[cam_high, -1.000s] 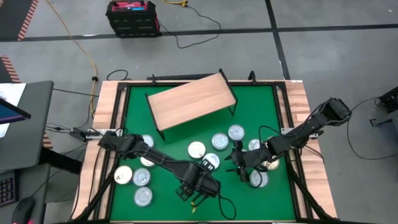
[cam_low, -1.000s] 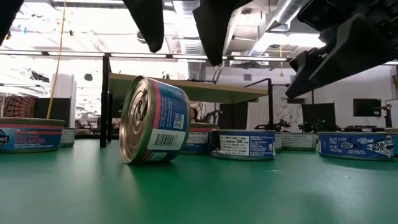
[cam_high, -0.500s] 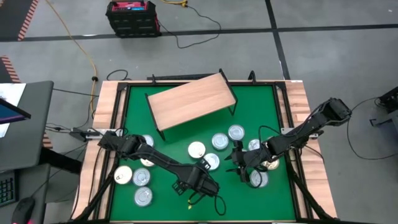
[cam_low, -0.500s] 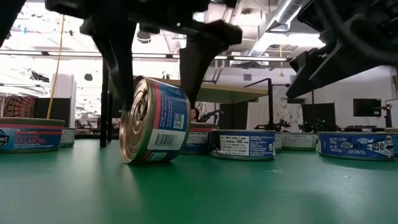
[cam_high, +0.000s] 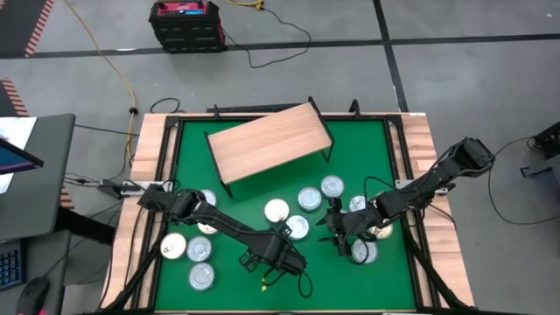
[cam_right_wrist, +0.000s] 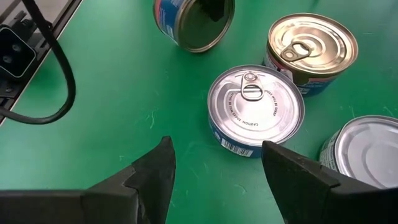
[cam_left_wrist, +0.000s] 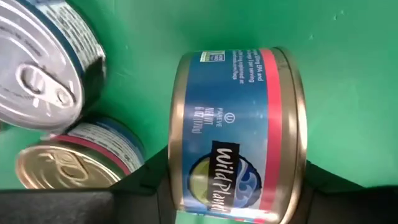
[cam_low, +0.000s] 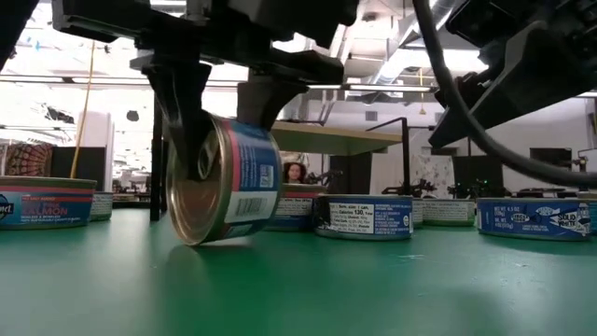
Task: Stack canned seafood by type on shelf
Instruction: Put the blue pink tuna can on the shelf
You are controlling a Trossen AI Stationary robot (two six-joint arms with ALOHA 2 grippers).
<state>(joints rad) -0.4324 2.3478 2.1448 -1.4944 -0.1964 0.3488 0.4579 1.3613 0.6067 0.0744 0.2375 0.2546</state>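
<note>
My left gripper (cam_low: 224,140) has its fingers closing on a can (cam_low: 222,179) standing on edge on the bench (cam_high: 350,140). My right gripper (cam_right_wrist: 214,165) hovers with fingers apart, empty, over a silver-lidded can (cam_right_wrist: 255,111). The shelf (cam_high: 269,140) carries nothing; every can is left to stack.

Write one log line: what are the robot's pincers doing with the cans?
left pincer: closing on tipped can | right pincer: open above silver-lid can | shelf: no cans
</note>
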